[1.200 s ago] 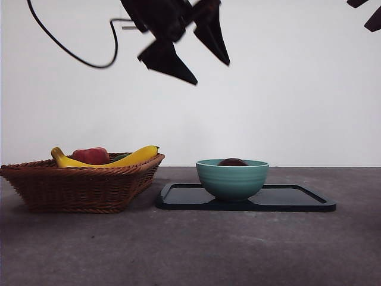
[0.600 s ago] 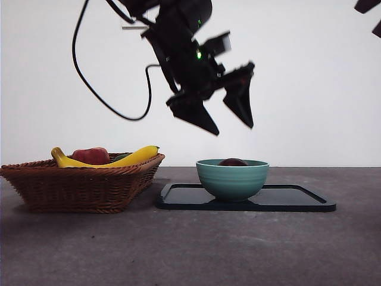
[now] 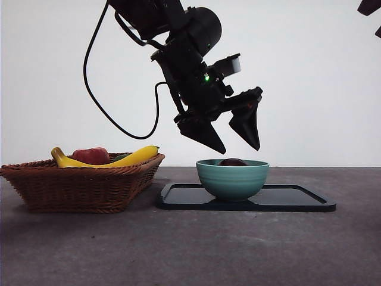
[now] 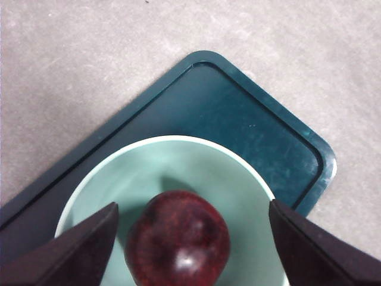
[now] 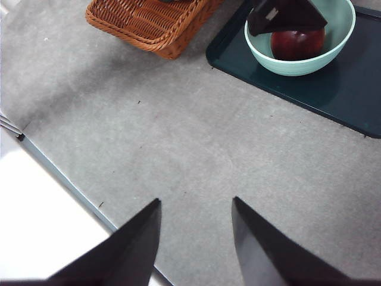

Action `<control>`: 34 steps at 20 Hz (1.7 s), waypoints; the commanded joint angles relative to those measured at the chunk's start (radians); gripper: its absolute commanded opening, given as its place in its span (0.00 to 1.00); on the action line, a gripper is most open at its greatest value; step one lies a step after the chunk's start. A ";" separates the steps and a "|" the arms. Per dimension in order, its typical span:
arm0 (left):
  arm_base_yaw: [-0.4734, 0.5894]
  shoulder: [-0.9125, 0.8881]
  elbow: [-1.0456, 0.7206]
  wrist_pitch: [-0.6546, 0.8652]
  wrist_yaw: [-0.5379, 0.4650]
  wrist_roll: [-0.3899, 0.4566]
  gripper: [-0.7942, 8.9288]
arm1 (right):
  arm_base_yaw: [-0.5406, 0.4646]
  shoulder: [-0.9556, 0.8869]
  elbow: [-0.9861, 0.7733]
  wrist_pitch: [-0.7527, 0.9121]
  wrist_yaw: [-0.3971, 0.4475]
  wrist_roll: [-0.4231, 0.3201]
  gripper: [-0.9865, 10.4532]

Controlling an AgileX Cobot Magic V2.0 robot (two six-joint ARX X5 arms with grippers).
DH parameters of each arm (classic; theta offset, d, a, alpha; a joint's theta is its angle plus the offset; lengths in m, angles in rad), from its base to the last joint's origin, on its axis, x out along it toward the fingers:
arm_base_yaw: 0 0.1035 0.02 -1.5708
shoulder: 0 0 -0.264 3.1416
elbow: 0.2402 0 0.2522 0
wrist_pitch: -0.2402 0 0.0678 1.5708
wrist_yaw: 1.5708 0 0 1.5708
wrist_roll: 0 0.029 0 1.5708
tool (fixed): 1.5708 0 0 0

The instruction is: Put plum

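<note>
The dark maroon plum [image 3: 233,162] lies inside the teal bowl [image 3: 232,180], with only its top showing over the rim in the front view. In the left wrist view the plum [image 4: 177,238] rests on the bowl's floor [image 4: 196,164]. My left gripper [image 3: 240,149] hangs just above the bowl, open, one jaw on each side of the plum and touching nothing. Far off at the top right corner, my right gripper [image 3: 372,9] waits. Its own view shows the right gripper [image 5: 196,200] open and empty over bare table, with the plum [image 5: 297,43] in the distance.
The bowl stands on a dark teal tray [image 3: 297,199]. To the left of the tray sits a wicker basket [image 3: 83,185] holding a yellow banana [image 3: 134,157] and a red fruit [image 3: 90,155]. A black cable [image 3: 113,119] loops down from the left arm.
The left arm has come down from the top of the picture and moved right. Its open jaws now hang just over the bowl. The plum, bowl and basket have not moved.
</note>
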 commanded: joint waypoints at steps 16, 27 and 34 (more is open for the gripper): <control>-0.011 0.087 0.027 -0.018 -0.003 0.031 0.49 | 0.006 0.004 0.007 0.004 0.000 0.011 0.25; -0.009 0.082 0.032 -0.027 -0.024 0.021 0.33 | 0.006 0.004 0.007 0.004 0.001 0.010 0.25; -0.002 0.073 0.186 -0.138 -0.024 0.022 0.33 | 0.006 0.004 0.007 0.004 0.001 0.010 0.25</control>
